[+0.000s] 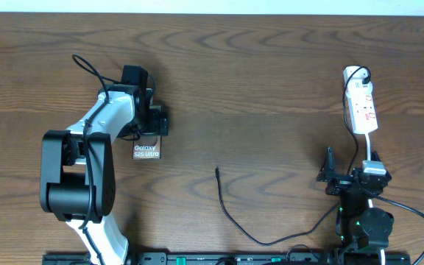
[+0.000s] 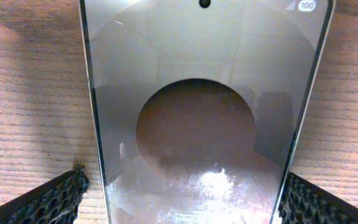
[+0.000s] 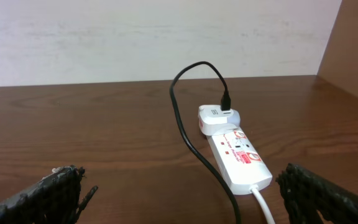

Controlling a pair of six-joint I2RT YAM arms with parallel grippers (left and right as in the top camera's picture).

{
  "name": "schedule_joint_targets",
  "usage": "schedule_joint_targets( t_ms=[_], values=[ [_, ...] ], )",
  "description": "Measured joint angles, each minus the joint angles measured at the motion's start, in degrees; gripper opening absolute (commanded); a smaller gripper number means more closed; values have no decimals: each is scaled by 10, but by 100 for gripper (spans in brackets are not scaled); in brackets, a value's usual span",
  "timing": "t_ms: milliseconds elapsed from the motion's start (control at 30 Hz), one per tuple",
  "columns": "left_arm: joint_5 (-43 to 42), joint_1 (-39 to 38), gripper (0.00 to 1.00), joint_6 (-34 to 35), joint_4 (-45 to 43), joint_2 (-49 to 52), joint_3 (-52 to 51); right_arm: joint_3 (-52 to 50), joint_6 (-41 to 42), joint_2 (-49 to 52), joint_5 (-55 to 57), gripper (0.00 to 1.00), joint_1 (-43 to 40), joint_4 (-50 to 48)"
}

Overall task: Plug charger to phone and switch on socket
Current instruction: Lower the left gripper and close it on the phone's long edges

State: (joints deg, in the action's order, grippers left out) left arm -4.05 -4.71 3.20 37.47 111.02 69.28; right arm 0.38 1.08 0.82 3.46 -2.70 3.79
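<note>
The phone (image 1: 146,152) lies flat on the table at the left, showing white "Galaxy S25 Ultra" lettering. In the left wrist view the phone (image 2: 197,93) fills the frame, with a dark oval on its face. My left gripper (image 1: 152,126) is open and straddles the phone's end, one finger on each side (image 2: 182,199); a small gap shows at the left finger. The charger cable's plug tip (image 1: 217,171) lies free mid-table. The cable (image 3: 185,134) runs to a white adapter in the socket strip (image 1: 362,103) (image 3: 238,155). My right gripper (image 1: 350,165) (image 3: 185,196) is open and empty, short of the strip.
The strip's white cord (image 3: 263,202) runs toward my right gripper. The black cable curves along the front of the table (image 1: 260,239). A wall rises behind the strip, and a wooden side panel (image 3: 353,56) stands at the right.
</note>
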Motion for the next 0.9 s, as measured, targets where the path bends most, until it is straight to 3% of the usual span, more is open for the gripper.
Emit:
schedule_joint_targets(
  t_ms=[900],
  values=[
    [6,-1,98,0,-26,-13,-24,0,0,0,0,99,0,0]
  ],
)
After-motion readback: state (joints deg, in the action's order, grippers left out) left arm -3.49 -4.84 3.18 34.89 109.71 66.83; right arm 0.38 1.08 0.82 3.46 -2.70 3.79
